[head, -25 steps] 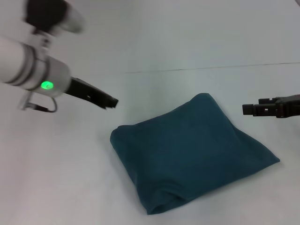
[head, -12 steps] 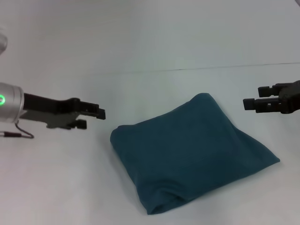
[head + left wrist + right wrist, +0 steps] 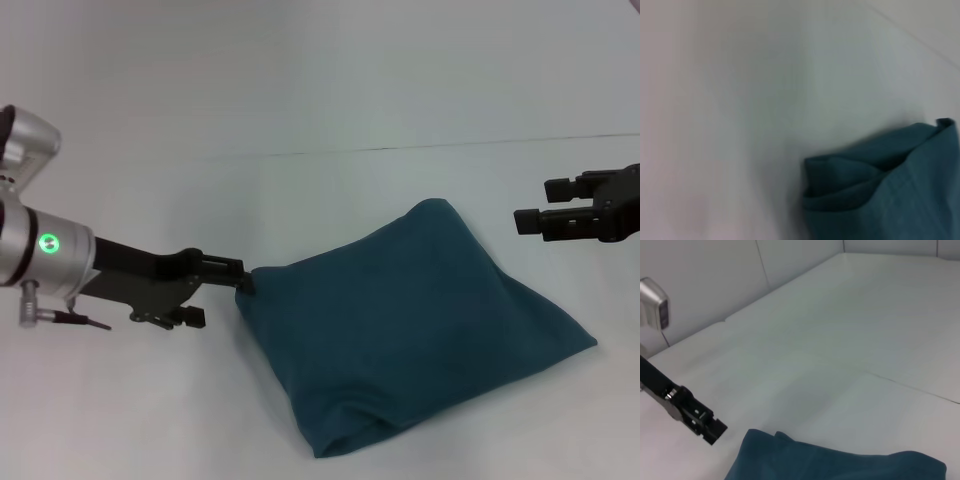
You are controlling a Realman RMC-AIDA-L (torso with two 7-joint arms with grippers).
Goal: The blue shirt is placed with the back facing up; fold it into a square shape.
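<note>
Two black grippers frame one soft, dark teal-blue knit shirt [image 3: 410, 320], which lies already folded into a rough, puffy square at lower centre of the head view on the plain white table surface [image 3: 330, 120]. The left gripper [image 3: 238, 277], at middle left of that view, has its tips at the shirt's upper-left corner, touching or just short of the cloth; its fingers are wide apart. The right gripper [image 3: 530, 221], at the right edge, hovers clear of the shirt with its two fingers apart and empty. If the step in hand is tidying that corner, it calls for a low, shallow pinch on the corner's stacked layers, visible in the left wrist view, and a gentle outward pull so the fold is not dragged open. A thin seam line [image 3: 480, 146] crosses the surface behind the shirt; pale panels [image 3: 700, 280] stand beyond.
</note>
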